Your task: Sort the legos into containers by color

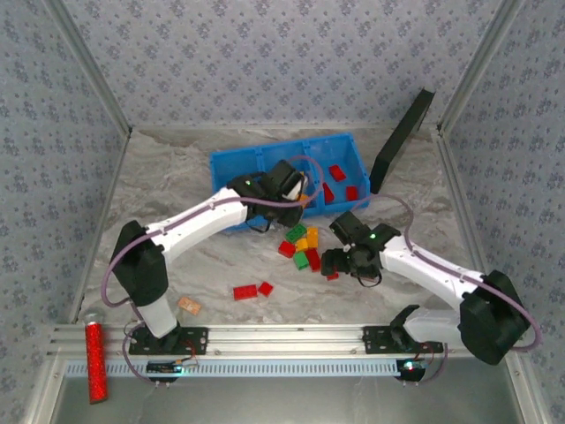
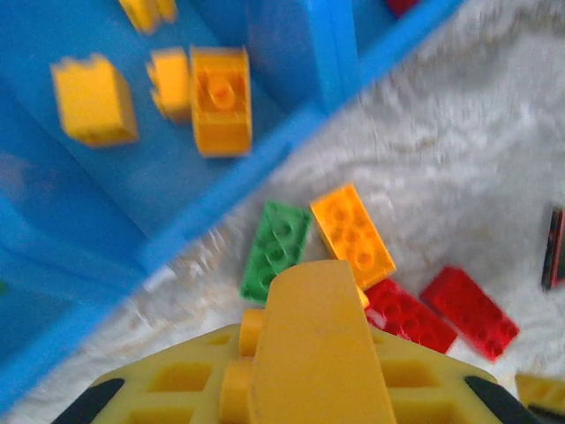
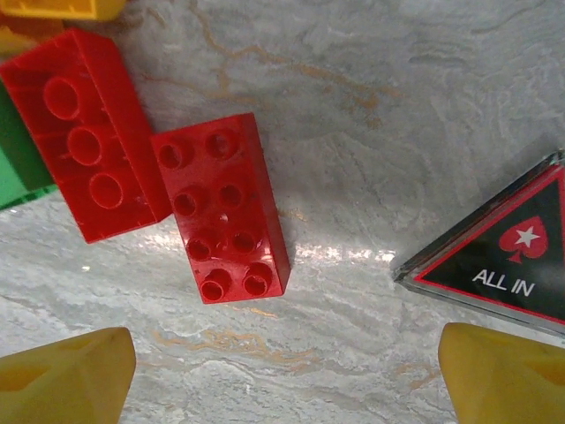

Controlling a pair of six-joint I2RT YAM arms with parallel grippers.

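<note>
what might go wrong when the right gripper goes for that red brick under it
The red brick touches a second red brick, so the open right gripper may catch or drag both as it closes. The black triangle also lies close by and might get nudged or pinched along with it.

Bare table (image 3: pixel 353 106) lies open between eight-stud red brick (image 3: pixel 221 208) and black triangle (image 3: pixel 503 247) (both flat).
</note>
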